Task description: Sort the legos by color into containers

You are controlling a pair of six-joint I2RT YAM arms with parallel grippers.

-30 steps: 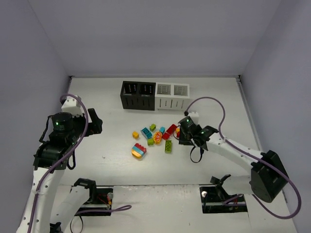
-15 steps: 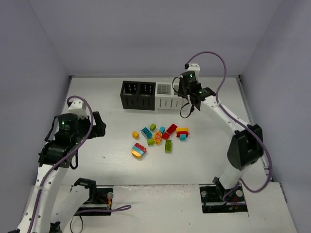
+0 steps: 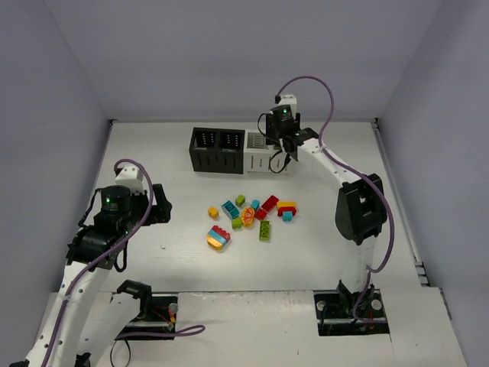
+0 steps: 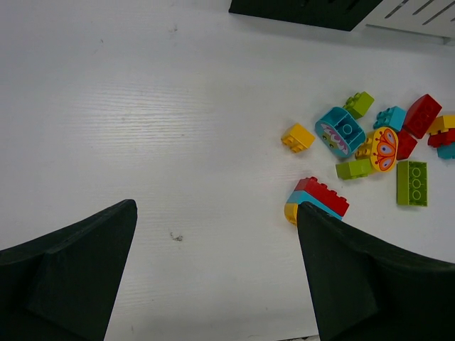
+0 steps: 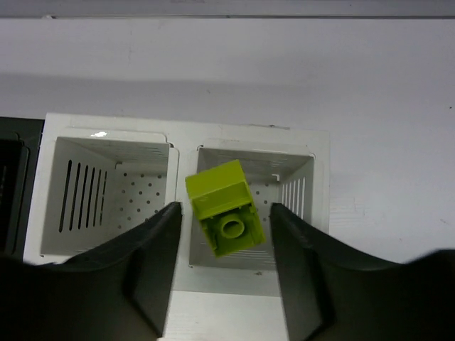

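right gripper (image 5: 225, 234): I have it hanging above the white end of the containers (image 3: 243, 151); its fingers (image 5: 153, 263) stand a little apart, and as far as I can see they have let go
lime-green brick (image 5: 224, 206): sits tilted between those fingers, hollow underside toward my wrist camera; a sliver of gap shows on each side of it; it is over the outermost white bin (image 5: 320, 177), the one farthest from the black pair (image 3: 216, 149)
neighbouring white bin (image 5: 106, 126): I see only slotted and dotted walls inside it
right arm (image 3: 336, 172): reaches from its base up to the containers' white end
left gripper (image 4: 215, 213): spread wide with nothing in it; I see it over bare table (image 3: 153, 160), well in front of the containers and off their black end
remaining legos (image 3: 248, 214): scattered on the table in front of the containers, apart from them
nearest pieces in my left wrist view: a red-teal-yellow stack (image 4: 316, 200) just beside one finger; a yellow brick (image 4: 298, 137); a teal rounded piece (image 4: 340, 131); a butterfly-printed piece (image 4: 384, 148); a flat green brick (image 4: 411, 182); a red brick (image 4: 421, 115)
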